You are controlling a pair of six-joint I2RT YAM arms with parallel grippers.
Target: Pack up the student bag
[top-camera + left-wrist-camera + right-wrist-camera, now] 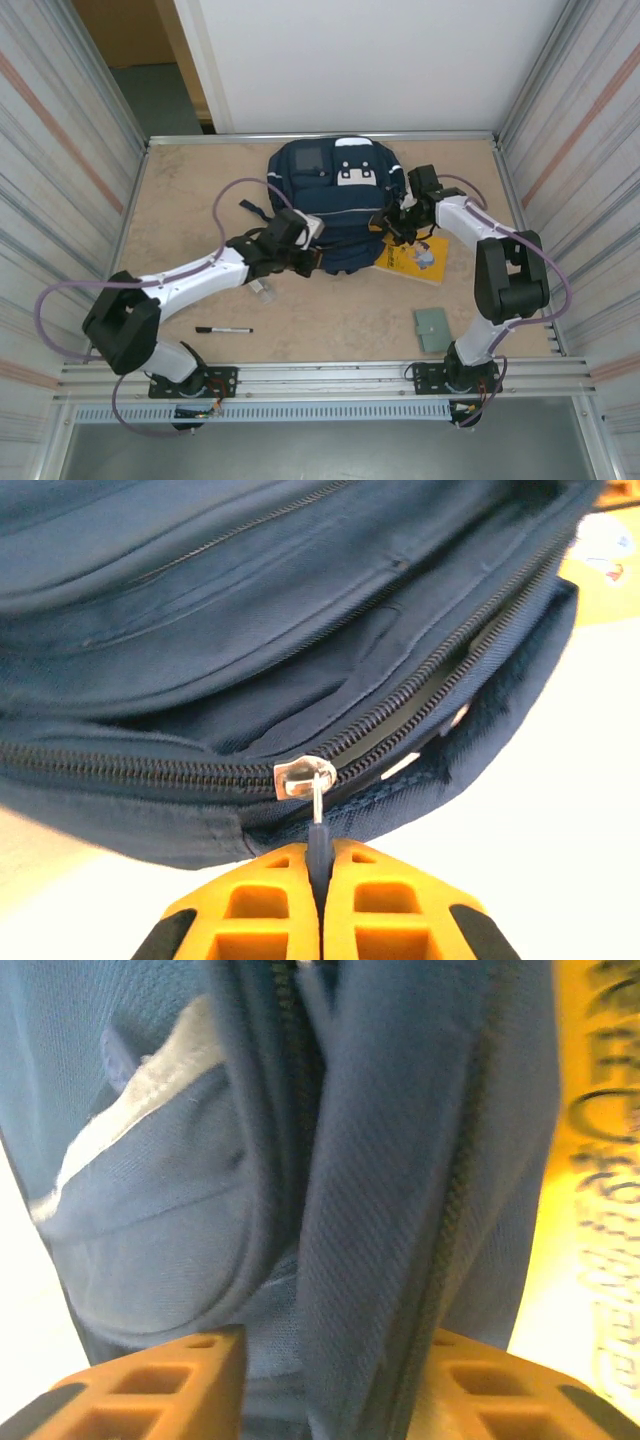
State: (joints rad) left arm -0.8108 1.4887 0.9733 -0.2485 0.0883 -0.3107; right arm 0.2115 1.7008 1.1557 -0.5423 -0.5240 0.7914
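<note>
Beige worktop, navy fabric backpack lying at its middle-rear.
Left claw pinched closed on silver zip pull; right claw part-open astride bag fabric, grip unclear; yellow book lettering blurred.

Matt woven navy cloth student bag, shiny metal zip slider

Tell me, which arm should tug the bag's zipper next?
Left. The left pincer is shut on the zipper pull of the student bag; the right pincer stands open around loose fabric.
</note>
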